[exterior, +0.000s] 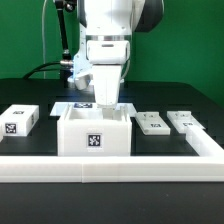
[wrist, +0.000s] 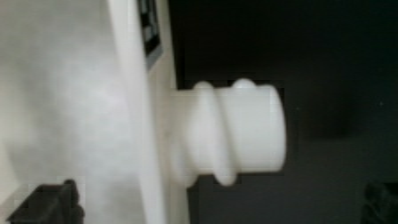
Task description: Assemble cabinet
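Jaws: wide. On the gripper (wrist: 214, 203) you see one dark finger (wrist: 48, 203) at each edge of the wrist view, and neither presses on anything you can make out.
Between the fingers: a white wall (wrist: 71, 110) with a round ribbed peg (wrist: 240, 130) standing out from it. It is blurred, so you can't tell which part the wall belongs to.
Arm: it hangs straight down over the box (exterior: 95, 132), its lower end at the box's open top, toward the far side.
Box: white and upright, at mid-table, with a square tag on its near face.
Left of box: a small white block (exterior: 20, 120) with a tag on its near face, lying apart from the box.
Right of box: two flat panels (exterior: 152, 123) side by side, tags up, apart from the box.
Far side: the marker board (exterior: 68, 107) lies flat behind the box and is partly hidden.
Near side: a white rail (exterior: 110, 165) runs along the front and turns up the right. The box sits just behind it; you can't tell whether they touch.
Table (exterior: 30, 95): black.
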